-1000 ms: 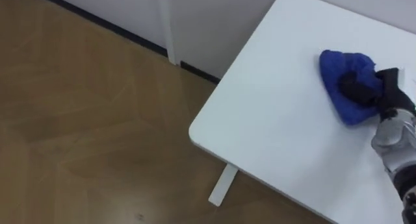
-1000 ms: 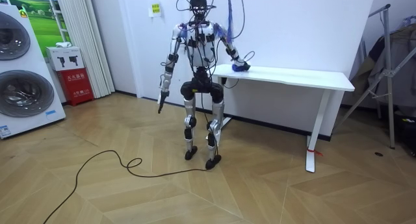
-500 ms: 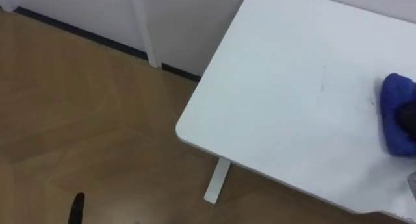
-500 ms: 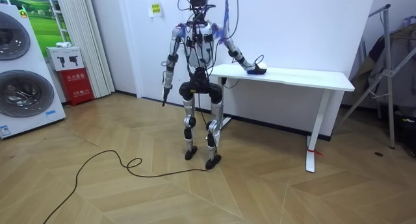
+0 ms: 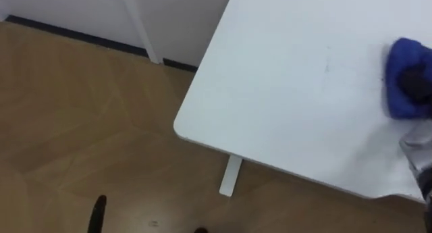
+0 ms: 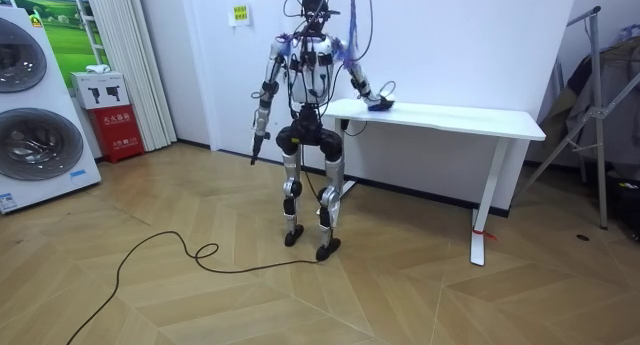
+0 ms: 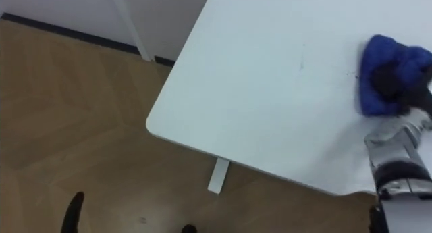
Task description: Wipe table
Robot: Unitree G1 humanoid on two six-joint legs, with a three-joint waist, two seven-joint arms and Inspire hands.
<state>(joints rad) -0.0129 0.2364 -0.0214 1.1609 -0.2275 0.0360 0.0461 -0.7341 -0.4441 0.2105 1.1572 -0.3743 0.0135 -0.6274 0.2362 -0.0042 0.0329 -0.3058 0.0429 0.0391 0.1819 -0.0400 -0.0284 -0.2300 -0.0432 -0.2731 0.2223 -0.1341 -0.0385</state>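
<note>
A blue cloth (image 5: 403,84) (image 7: 388,74) lies bunched on the white table (image 5: 283,91) (image 7: 256,91), near its right side in the eye views. My right hand (image 5: 416,84) (image 7: 390,83) sits on top of the cloth with dark fingers dug into its folds. In the room view I stand at the table's (image 6: 450,115) left end, right arm stretched over the top to the cloth (image 6: 380,103). My left hand (image 5: 99,215) (image 7: 72,213) (image 6: 255,155) hangs by my side over the floor, fingers straight.
The table's rounded near corner (image 5: 178,127) and a white leg (image 5: 231,176) stand over wood floor. A white wall with a dark skirting (image 5: 61,32) runs behind. Washing machines (image 6: 35,125) and a red box (image 6: 118,118) are at the room view's left, a rack (image 6: 600,105) at its right.
My right hand swept the cloth along the table away from the end, then drew it part of the way back. The eye views shifted with my head.
</note>
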